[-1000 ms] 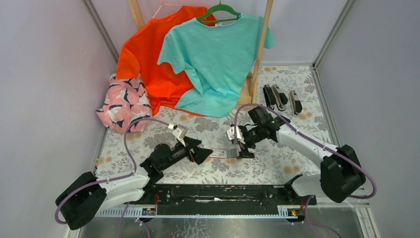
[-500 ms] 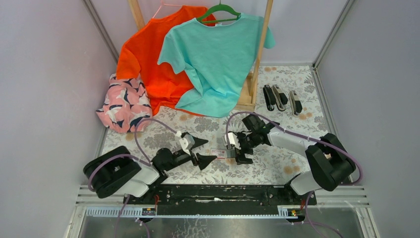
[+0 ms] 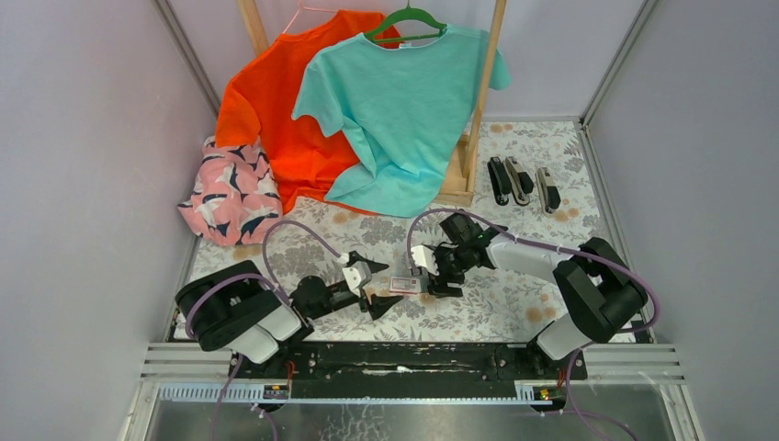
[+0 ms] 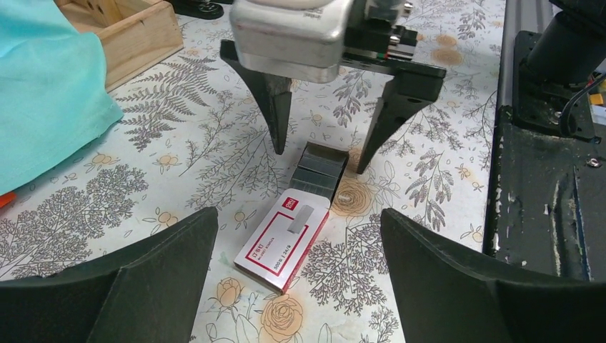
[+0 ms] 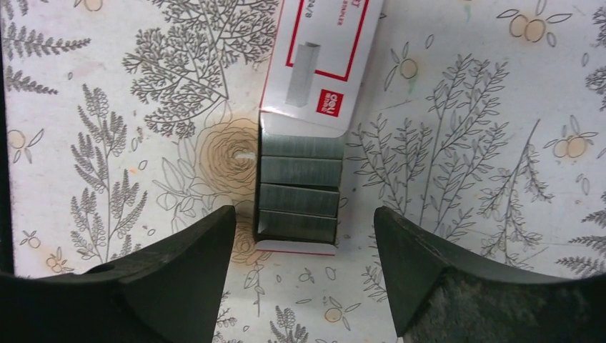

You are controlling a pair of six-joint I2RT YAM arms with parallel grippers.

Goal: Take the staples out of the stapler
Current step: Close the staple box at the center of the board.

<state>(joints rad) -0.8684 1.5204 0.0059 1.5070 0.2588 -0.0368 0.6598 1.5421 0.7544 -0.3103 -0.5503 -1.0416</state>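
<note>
A small white-and-red box [image 3: 401,284] lies on the floral cloth between my grippers, its drawer slid out. Several grey strips of staples [image 5: 299,189] lie side by side in the drawer; they also show in the left wrist view [image 4: 319,171], beyond the box sleeve [image 4: 284,241]. My left gripper [image 3: 378,292] is open, nearly level above the cloth, its jaws pointing toward the box. My right gripper [image 3: 439,275] is open and empty, its fingertips straddling the drawer [image 5: 304,221]. Three black staplers [image 3: 519,181] lie far off at the back right.
A wooden rack base [image 3: 457,184] holds an orange shirt [image 3: 276,119] and a teal shirt [image 3: 400,110] at the back. A pink patterned cloth bundle [image 3: 228,191] lies at the back left. A black rail [image 3: 404,358] runs along the near edge.
My left arm has folded in, bringing its gripper lower and a little right up to the box. My right gripper has come down over the drawer. The box has not moved.
</note>
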